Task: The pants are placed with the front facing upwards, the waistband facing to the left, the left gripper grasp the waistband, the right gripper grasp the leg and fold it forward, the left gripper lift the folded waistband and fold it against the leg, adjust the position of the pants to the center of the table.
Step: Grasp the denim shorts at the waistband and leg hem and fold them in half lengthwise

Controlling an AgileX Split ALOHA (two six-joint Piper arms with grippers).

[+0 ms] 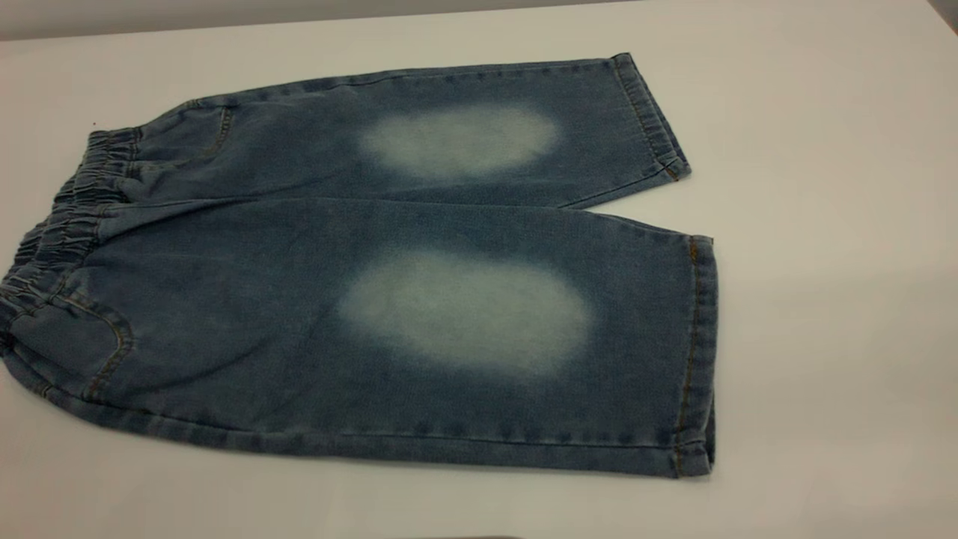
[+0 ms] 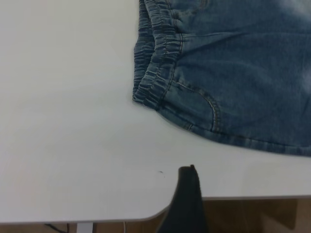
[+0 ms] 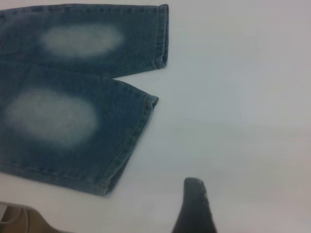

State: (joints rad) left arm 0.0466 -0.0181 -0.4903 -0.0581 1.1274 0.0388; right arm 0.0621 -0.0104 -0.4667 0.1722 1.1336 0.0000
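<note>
Exterior view | pants (image 1: 374, 299) flat, denim, ruffled waistband (image 1: 60, 224) left | white table (image 1: 823, 224) | both grippers' state: cannot tell

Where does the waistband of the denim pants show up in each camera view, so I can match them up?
Exterior view: waistband at the left edge of the picture, gathered, on the white table.
Left wrist view: waistband at top centre.
Right wrist view: not in it; only the leg hems show.
Shared landmark: the curved front pocket seam beside it.

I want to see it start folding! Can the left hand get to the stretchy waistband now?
Probably yes: only bare white table lies between the left hand and the waistband, which rests flat and uncovered.
</note>
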